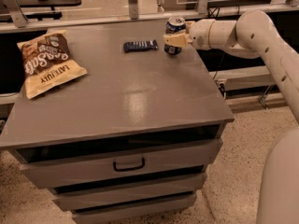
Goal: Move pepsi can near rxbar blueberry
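Note:
The pepsi can (174,28) is upright at the far right part of the grey cabinet top (121,92). My gripper (174,39) reaches in from the right and is shut on the can's middle, its tan fingers (172,39) across the can's front. The can's base looks to be on or just above the surface; I cannot tell which. The rxbar blueberry (140,45) lies flat to the left of the can, a short gap away.
A large tan and brown chip bag (46,62) lies at the far left of the top. The cabinet has drawers (126,164) below. A railing and shelves stand behind the cabinet. My white arm (252,31) extends over the right edge.

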Controlling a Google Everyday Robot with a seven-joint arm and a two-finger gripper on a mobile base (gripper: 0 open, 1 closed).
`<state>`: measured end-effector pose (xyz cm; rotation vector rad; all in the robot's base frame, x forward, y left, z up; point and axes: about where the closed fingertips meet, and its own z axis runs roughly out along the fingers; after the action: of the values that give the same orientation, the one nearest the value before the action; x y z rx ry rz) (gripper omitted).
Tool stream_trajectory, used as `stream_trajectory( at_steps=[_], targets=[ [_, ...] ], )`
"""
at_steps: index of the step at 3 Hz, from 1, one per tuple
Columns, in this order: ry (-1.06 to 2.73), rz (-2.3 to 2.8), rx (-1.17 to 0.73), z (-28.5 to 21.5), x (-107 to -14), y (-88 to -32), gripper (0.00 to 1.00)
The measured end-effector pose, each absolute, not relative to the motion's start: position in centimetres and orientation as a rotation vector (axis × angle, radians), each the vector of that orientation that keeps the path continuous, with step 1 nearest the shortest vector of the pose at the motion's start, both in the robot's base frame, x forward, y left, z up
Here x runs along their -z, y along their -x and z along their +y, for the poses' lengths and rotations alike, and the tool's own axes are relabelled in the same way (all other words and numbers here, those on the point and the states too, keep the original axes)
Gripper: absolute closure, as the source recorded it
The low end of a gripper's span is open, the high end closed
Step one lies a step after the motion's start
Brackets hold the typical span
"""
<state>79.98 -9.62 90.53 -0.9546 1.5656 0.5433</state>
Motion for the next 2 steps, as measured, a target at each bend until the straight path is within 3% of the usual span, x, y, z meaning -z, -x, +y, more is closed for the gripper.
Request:
stream_trajectory(
  at_steps=[1,2],
  targets=[
    [0.955,1.563,-0.583,-8.39,-90.18,-81.34,0.84],
    [0.953,1.571,-0.610,-7.74,-89.70,-82.02,0.61]
  ],
)
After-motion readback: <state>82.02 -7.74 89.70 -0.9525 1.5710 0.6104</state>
